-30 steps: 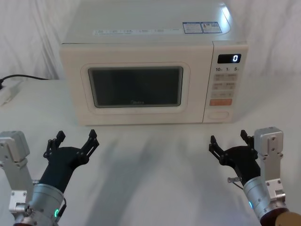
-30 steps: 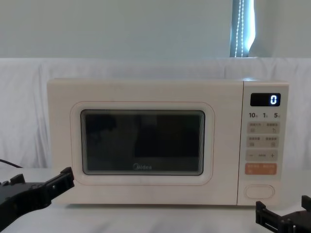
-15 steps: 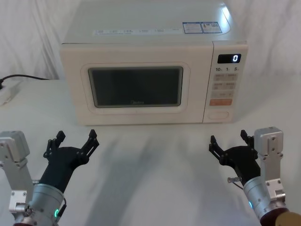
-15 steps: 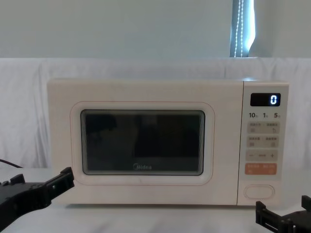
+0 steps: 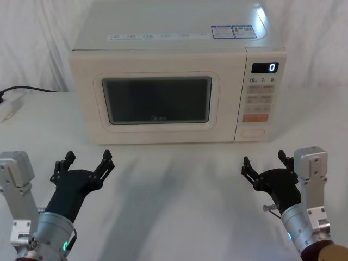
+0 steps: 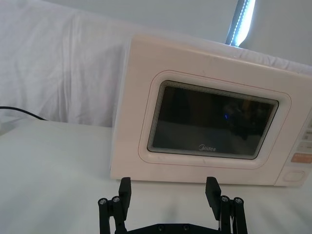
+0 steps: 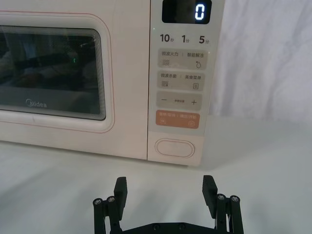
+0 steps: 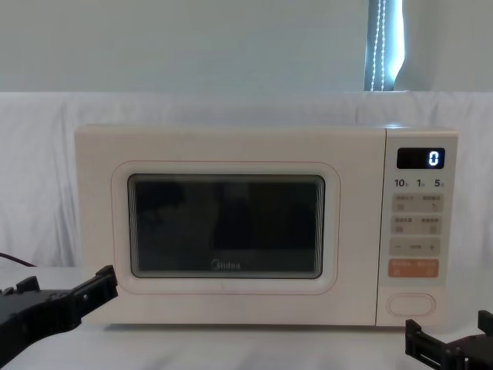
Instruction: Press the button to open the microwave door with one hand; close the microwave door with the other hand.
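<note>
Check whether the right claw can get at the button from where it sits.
Probably yes: the right claw sits open on the table before the button, with bare table between.

You cannot read the small grey print on the cream keys in the head view. In the chest view, the bottom edge cuts off both the left gripper and the right gripper, so only fingertips show. In the left wrist view, the frame edge cuts off the control panel. The cable runs out of the head view's left edge.
</note>
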`<state>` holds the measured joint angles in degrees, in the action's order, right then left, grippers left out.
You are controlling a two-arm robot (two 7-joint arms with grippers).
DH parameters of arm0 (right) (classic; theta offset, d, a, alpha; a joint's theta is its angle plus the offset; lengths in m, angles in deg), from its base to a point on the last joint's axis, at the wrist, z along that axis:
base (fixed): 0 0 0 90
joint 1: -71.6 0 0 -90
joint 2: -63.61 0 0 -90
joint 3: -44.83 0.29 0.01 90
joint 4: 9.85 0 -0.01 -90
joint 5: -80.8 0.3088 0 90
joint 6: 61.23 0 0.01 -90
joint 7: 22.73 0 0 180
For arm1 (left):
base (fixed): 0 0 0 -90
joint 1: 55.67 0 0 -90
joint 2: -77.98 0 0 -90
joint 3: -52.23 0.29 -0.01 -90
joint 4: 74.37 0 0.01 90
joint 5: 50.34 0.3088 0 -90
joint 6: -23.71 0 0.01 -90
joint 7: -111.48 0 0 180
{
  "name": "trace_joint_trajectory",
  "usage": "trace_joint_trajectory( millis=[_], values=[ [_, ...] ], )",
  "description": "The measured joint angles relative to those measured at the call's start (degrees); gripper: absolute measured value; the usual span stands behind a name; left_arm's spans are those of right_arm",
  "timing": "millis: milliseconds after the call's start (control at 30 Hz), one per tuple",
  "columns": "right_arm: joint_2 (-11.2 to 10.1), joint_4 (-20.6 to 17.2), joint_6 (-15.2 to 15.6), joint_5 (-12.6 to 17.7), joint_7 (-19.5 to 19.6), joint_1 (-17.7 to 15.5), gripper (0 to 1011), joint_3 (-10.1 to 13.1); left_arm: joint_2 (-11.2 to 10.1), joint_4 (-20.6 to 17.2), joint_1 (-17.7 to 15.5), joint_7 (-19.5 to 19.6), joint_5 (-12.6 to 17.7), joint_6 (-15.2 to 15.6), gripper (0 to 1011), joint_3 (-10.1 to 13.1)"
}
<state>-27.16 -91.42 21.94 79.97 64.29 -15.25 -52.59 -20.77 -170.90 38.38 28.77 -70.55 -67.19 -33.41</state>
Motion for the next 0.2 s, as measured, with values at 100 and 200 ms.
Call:
trace_joint_trajectory(
  millis=[100, 200],
  values=[
    [0.0, 0.0, 0.0, 0.0, 0.0, 0.0, 1002, 0.0, 0.0, 0.0, 0.0, 0.0, 0.0, 0.0, 1001, 0.0],
    [0.0, 0.0, 0.0, 0.0, 0.0, 0.0, 1002, 0.0, 0.0, 0.0, 0.0, 0.0, 0.0, 0.0, 1001, 0.0]
  ],
)
